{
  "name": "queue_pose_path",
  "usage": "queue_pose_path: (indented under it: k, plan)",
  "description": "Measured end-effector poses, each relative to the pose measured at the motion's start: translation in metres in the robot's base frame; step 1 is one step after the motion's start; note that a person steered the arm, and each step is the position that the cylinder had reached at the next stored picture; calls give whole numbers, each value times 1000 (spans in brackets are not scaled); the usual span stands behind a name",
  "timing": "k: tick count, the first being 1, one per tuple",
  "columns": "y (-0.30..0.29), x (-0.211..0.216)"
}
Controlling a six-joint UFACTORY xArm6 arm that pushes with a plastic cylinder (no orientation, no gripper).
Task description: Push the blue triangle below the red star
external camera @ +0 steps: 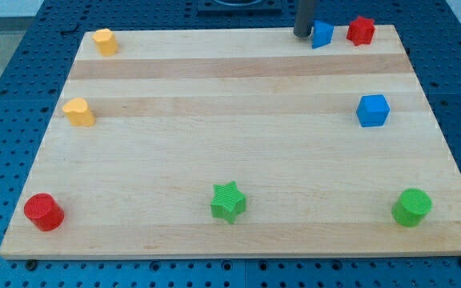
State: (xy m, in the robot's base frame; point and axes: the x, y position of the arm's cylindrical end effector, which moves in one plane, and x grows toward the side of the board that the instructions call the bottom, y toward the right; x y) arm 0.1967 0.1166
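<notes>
The blue triangle (pixel 322 34) sits at the board's top edge, right of centre. The red star (pixel 360 30) stands just to its right, a small gap between them, also at the top edge. The dark rod comes down from the view's top, and my tip (pixel 302 34) rests on the board just left of the blue triangle, touching it or nearly so.
A blue cube (pixel 372 110) lies on the right side below the star. A green cylinder (pixel 411 207) is at bottom right, a green star (pixel 228 202) at bottom centre, a red cylinder (pixel 44 212) at bottom left. Two yellow blocks (pixel 105 41) (pixel 78 112) lie on the left. The wooden board (pixel 230 144) sits on a blue pegboard.
</notes>
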Motion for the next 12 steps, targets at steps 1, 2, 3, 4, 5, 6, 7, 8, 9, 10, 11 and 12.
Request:
queue_pose_path:
  k: [1,2,3,4,5,6,7,8,9,10,11,12]
  plan:
    - [2,-5]
    - [13,-5]
    - [35,-5]
    - [58,-6]
    - [59,-4]
    - [59,11]
    - [59,22]
    - [59,14]
    - [48,1]
    - [32,6]
    - [20,21]
    - [25,31]
